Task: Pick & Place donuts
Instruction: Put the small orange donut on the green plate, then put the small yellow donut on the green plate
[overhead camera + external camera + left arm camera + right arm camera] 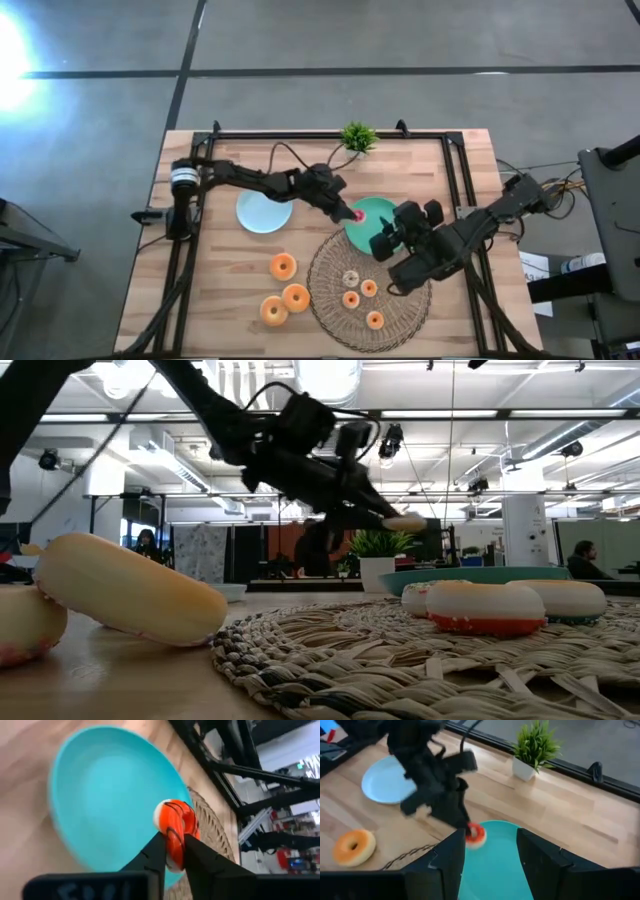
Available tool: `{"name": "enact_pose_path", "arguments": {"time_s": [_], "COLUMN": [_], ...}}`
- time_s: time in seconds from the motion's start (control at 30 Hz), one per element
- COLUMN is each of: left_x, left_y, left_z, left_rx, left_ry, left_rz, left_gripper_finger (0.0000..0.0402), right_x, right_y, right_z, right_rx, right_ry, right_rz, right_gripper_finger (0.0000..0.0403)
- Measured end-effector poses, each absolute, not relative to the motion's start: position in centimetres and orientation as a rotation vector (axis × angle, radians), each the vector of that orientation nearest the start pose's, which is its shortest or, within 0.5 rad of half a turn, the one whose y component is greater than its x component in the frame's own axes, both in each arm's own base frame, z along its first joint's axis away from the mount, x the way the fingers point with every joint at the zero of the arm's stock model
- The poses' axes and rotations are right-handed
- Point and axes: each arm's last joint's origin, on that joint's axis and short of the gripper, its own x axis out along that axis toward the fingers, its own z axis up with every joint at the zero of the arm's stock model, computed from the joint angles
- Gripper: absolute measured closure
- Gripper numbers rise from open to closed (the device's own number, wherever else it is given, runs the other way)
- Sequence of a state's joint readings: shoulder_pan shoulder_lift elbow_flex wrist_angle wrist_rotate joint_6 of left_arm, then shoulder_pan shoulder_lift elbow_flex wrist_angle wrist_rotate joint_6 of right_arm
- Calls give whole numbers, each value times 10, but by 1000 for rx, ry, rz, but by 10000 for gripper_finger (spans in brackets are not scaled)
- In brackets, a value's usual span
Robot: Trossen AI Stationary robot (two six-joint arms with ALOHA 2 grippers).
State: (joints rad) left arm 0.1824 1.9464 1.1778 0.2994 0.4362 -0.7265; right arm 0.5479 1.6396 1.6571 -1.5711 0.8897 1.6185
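My left gripper (352, 212) reaches from the table's left over the green plate (385, 207) and is shut on a small red-iced donut (175, 827). The same donut (475, 835) shows in the right wrist view. My right gripper (490, 857) is open and hovers just right of it, over the plate's near edge. Three larger orange donuts (283, 266) lie on the wood left of the woven mat (325, 290). Several small donuts (369, 288) lie flat on the mat. My left gripper pinches the small donut's ring (172, 851) between its two fingers (155, 857). The fingers slant down at it from the table's left. The donut lies roughly level in the hold, lifted clear above the green plate (470, 573).
A light blue plate (264, 211) lies left of the green one, under my left arm. A small potted plant (358, 137) stands at the table's far edge. Black rails (460, 180) run along the table's sides. Bare wood (230, 280) lies near the left corner.
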Motion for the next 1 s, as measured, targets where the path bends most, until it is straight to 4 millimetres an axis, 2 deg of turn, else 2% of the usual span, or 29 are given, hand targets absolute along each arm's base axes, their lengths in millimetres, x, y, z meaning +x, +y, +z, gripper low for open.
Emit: {"name": "enact_pose_path", "arguments": {"time_s": [0.2, 0.4, 0.7, 0.8, 1.0], "left_x": [435, 452, 447, 443, 431], "left_y": [60, 58, 62, 62, 61], "left_z": [183, 174, 172, 184, 220], "left_rx": [-693, -570, -470, -440, -349], "left_ry": [626, 751, 826, 801, 754], "left_rz": [0, 54, 198, 230, 238], "left_gripper_finger": [308, 300, 301, 301, 301], "right_x": [251, 252, 252, 252, 251], "right_y": [127, 127, 127, 127, 126], "right_z": [348, 345, 342, 341, 341], "right_rx": [412, 361, 308, 294, 225], "right_ry": [586, 618, 645, 641, 654], "right_rz": [-987, -975, -962, -964, -947], "right_gripper_finger": [234, 234, 234, 234, 234]}}
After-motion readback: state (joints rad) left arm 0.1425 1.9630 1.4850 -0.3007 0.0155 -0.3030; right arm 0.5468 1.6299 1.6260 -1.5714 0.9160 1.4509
